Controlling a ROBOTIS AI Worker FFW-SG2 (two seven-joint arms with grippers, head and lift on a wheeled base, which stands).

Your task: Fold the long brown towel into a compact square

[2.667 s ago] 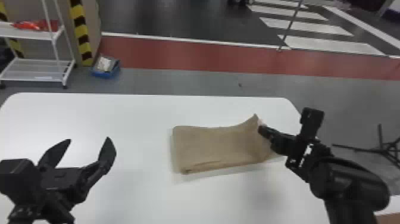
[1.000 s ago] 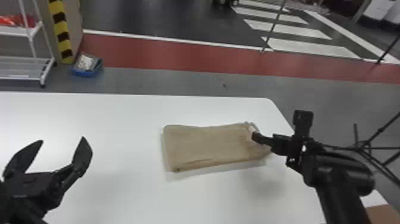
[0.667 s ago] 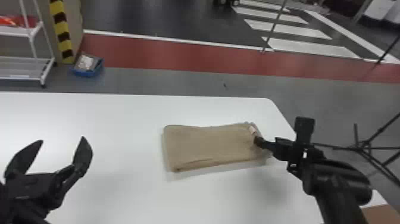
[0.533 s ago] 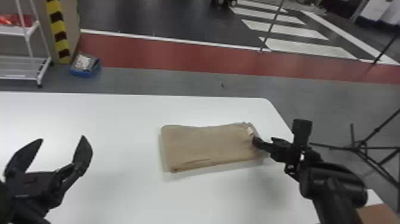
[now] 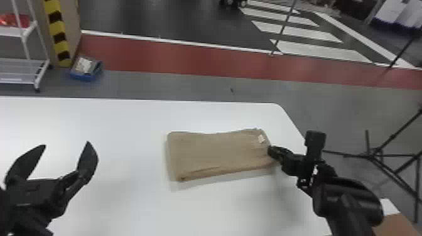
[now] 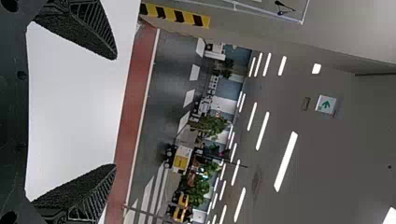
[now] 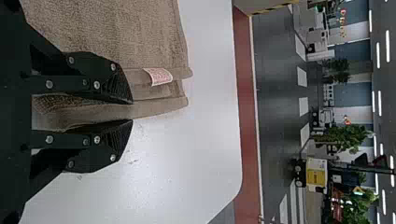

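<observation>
On the desk point(image 5: 103, 122), the brown towel point(image 5: 216, 153) is laid flat and folded. Its right edge is pinched in the nearly closed right pincer point(image 7: 132, 110), probably so that the layers are aligned. The left pincer point(image 5: 66, 144) is held wide open, empty, well apart.

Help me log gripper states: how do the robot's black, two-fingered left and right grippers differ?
The left gripper has its fingers spread wide; the right gripper has them close together. The left gripper holds nothing, while the right gripper has an edge of the folded brown fabric towel between its fingers. Both are black with two fingers.
</observation>
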